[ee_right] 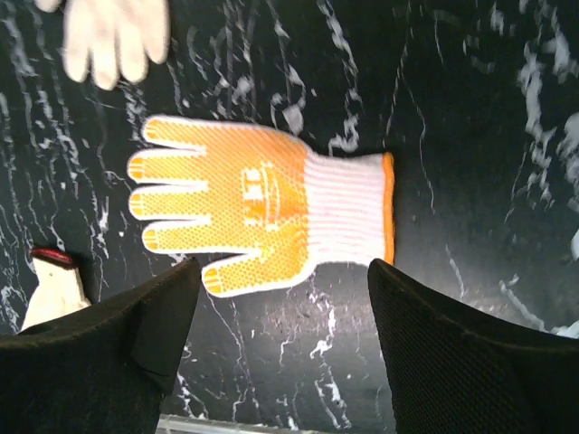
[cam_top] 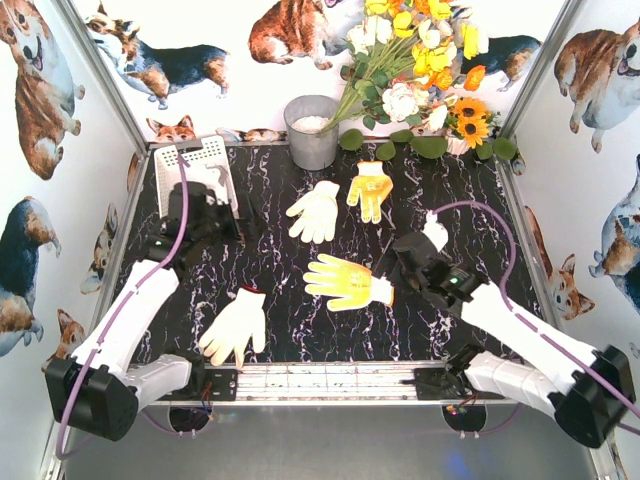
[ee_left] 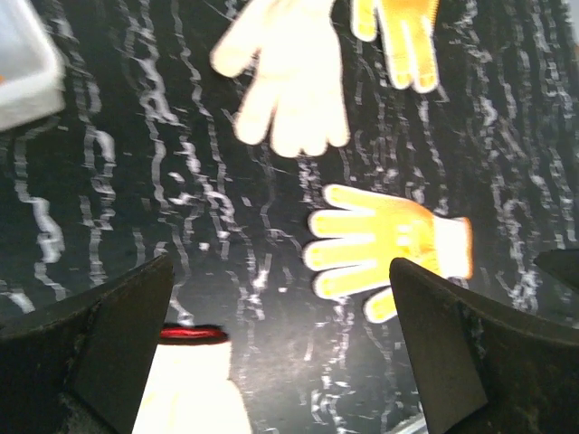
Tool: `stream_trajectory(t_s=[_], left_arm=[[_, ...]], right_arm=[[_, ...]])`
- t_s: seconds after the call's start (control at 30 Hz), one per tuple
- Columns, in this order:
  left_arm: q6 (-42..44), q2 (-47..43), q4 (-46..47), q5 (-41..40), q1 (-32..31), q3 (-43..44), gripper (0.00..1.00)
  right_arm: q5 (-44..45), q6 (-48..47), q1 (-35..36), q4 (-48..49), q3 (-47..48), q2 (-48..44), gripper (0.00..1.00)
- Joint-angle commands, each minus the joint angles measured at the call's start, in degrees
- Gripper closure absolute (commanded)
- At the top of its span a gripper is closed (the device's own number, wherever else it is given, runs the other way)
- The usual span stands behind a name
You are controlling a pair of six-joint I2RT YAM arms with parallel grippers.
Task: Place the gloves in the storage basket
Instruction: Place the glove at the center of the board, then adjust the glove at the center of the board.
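The white lattice storage basket (cam_top: 195, 165) stands at the back left; its corner shows in the left wrist view (ee_left: 23, 63). Several gloves lie flat on the black marble table. A white one (cam_top: 316, 210) (ee_left: 289, 81) and a yellow one (cam_top: 370, 188) (ee_left: 398, 36) lie mid-back. A yellow glove with a white, orange-edged cuff (cam_top: 345, 280) (ee_right: 262, 203) lies in the middle. A white, red-cuffed glove (cam_top: 237, 325) (ee_left: 190, 389) lies front left. My left gripper (cam_top: 232, 222) (ee_left: 280, 298) is open and empty beside the basket. My right gripper (cam_top: 392, 262) (ee_right: 285, 325) is open and empty just behind the yellow glove's cuff.
A grey metal bucket (cam_top: 312, 130) stands at the back centre, with a bunch of flowers (cam_top: 420, 60) to its right. A small white piece (cam_top: 434, 232) shows beside the right arm; I cannot tell what it is. Printed walls close in both sides.
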Motion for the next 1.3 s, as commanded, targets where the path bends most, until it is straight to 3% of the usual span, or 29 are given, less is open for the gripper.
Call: stream_trajectory(t_s=[0.0,0.07,0.2,0.3,0.43,0.6,0.73,1.0,1.1,1.27], left_arm=[[-9.73,-0.41,3.78,0.83,-5.53,-2.89,0.01],[-16.06,-0.01,8.43,0.76,-9.33,-5.76,0.05],[-25.87,2.48,18.23,-1.99,-18.51,-10.53,0.2],[-31.59,6.87,24.57,-3.2,-23.87,-13.84,0.32],[-33.4,14.71,25.51,-3.74,-27.87,-11.83,0.44],[-31.22,26.13,26.24,-0.22,-30.26,-6.52,0.63],[-31.19,32.4,29.77,1.3,-30.9,-5.12,0.68],[-25.31,42.62,26.96,-3.24,-30.46,0.84,0.72],[-23.69,44.36,24.25,-4.29,-29.77,1.68,0.78],[-20.99,42.6,21.6,-6.92,-27.47,1.83,0.78]], right_arm=[[3.45,-16.64,-0.39,5.1,4.69,-3.89,0.23],[-4.23,-21.6,-2.71,8.1,5.59,-0.97,0.28],[-20.33,-21.38,-9.97,9.26,7.79,8.72,0.52],[-27.14,-23.46,-11.97,10.12,9.97,16.52,0.61],[-31.93,-23.67,-13.76,11.09,11.25,23.17,0.71],[-30.7,-23.31,-15.09,14.84,8.1,26.16,0.74],[-30.65,-23.28,-16.26,16.64,6.04,28.74,0.76],[-30.58,-22.6,-17.83,16.09,4.55,31.82,0.74],[-30.05,-21.39,-17.83,14.08,2.96,31.34,0.72],[-33.43,-17.01,-17.66,14.37,-2.69,27.08,0.66]])
